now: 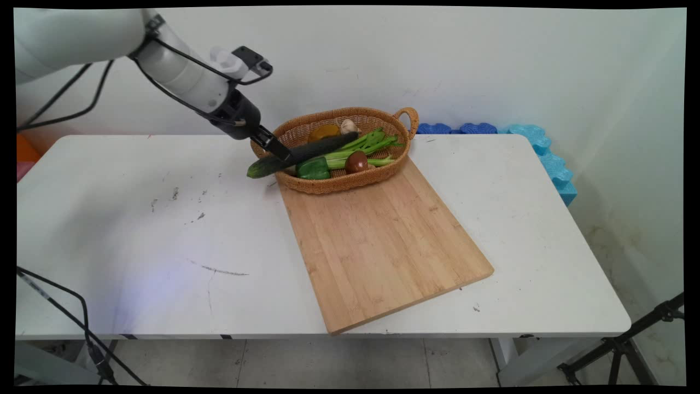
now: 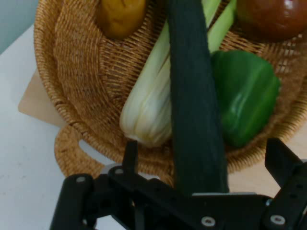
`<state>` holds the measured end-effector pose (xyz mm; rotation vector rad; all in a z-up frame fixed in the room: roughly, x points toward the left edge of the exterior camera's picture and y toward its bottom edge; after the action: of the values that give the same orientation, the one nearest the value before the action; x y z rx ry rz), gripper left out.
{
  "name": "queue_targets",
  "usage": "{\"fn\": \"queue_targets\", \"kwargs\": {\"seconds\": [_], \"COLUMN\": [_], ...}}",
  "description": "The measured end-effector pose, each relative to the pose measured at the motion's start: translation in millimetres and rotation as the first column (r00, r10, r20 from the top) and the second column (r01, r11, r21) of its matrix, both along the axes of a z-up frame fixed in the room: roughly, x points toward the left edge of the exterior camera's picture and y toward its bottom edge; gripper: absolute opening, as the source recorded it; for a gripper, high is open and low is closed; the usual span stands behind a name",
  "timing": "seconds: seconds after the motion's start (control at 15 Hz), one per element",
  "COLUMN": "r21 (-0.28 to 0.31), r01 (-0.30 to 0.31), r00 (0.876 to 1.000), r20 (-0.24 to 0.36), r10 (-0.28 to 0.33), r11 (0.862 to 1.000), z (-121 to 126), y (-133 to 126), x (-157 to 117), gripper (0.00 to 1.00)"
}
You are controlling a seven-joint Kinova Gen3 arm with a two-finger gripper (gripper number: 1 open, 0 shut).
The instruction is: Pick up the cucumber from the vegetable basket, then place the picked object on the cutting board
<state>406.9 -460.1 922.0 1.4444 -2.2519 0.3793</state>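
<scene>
My gripper (image 1: 280, 152) reaches down at the left rim of a woven basket (image 1: 339, 189). A long dark green cucumber (image 1: 306, 153) lies slanted across that rim, its left end sticking out over the table. In the hand view the cucumber (image 2: 196, 120) runs between my two fingers, which stand apart on either side with a gap to each; the gripper (image 2: 206, 153) is open. Beside the cucumber in the basket (image 2: 81, 72) lie celery (image 2: 148, 110), a green pepper (image 2: 244, 100), a brown-red round vegetable (image 2: 273, 17) and a yellow-orange one (image 2: 120, 17).
The basket sits on the far end of a wooden cutting board (image 1: 383, 241) that runs toward the table's front edge. A pale bulb (image 1: 348, 126) lies at the basket's back. Blue foam pieces (image 1: 547, 153) line the table's far right corner. A tripod (image 1: 629, 345) stands at lower right.
</scene>
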Motion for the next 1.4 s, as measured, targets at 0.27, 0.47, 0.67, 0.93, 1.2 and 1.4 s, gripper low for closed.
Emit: {"fn": "queue_targets", "kwargs": {"seconds": [0.27, 0.47, 0.67, 0.93, 1.2, 1.4], "r21": [0.013, 0.023, 0.030, 0.029, 0.010, -0.015], "r01": [-0.010, -0.009, 0.000, 0.018, 0.042, 0.072], "r00": [1.000, 1.000, 1.000, 0.999, 0.999, 0.997], "r20": [0.016, 0.026, 0.031, 0.027, 0.020, 0.001], "r10": [0.010, 0.009, -0.001, -0.019, -0.043, -0.072], "r11": [1.000, 1.000, 1.000, 0.999, 0.999, 0.997], "z": [-14.7, -23.1, -28.6, -29.0, -13.3, 13.8], "y": [-18.4, -28.9, -36.1, -42.4, -45.5, -42.9], "x": [-5.9, -9.8, -13.7, -18.9, -22.2, -27.4], "gripper": [1.00, 0.00, 0.00, 0.00, 0.00, 0.00]}}
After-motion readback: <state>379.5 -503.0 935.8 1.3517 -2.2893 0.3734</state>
